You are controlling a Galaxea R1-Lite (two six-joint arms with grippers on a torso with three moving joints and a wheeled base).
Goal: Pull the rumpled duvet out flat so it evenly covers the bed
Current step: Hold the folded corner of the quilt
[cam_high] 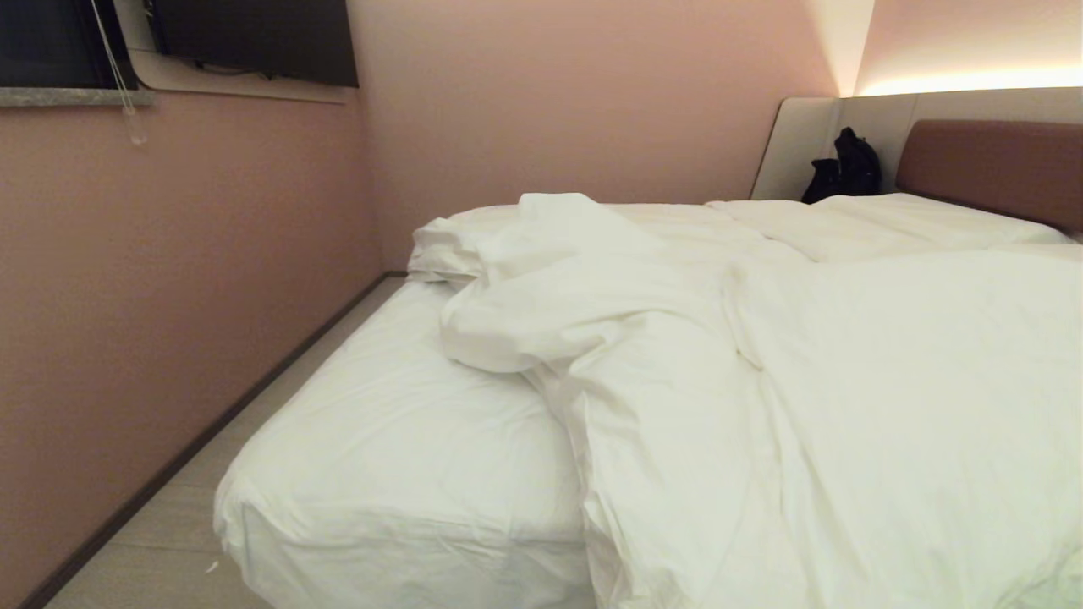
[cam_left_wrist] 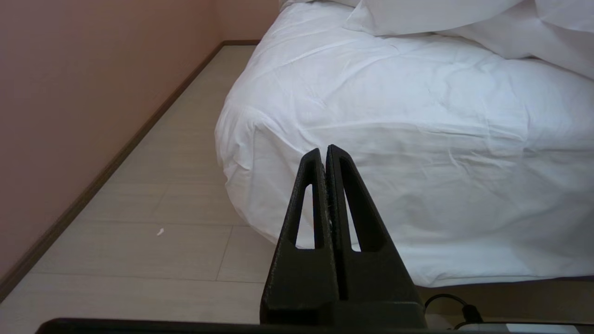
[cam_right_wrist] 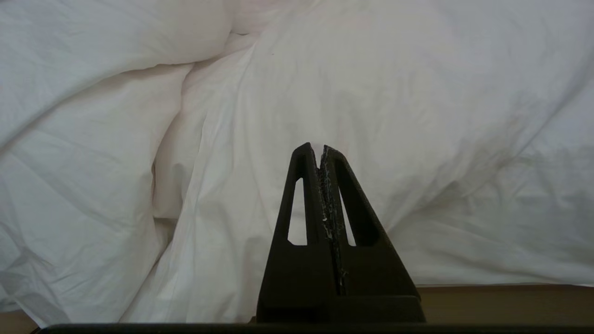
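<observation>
The low white-sheeted bed (cam_high: 398, 457) with brown padded headboard carries a puffy white duvet (cam_high: 761, 397) bunched rightward, baring its left foot corner.

A bedroom was shown: a bed (cam_high: 398, 474) with padded headboard (cam_high: 998, 165), pink walls (cam_high: 169, 279), wall-mounted television (cam_high: 254, 38).

Plain white duvet (cam_high: 761, 381) — brown headboard (cam_high: 998, 165), pink wall (cam_high: 169, 254), black end effectors (cam_left_wrist: 326, 153)

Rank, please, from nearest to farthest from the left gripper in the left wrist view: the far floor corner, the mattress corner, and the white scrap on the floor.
From the left gripper, shut:
1. Mattress corner, just ahead, wall side.
2. White scrap, on the floor beside the bed.
3. Far floor corner, along the wall.
</observation>
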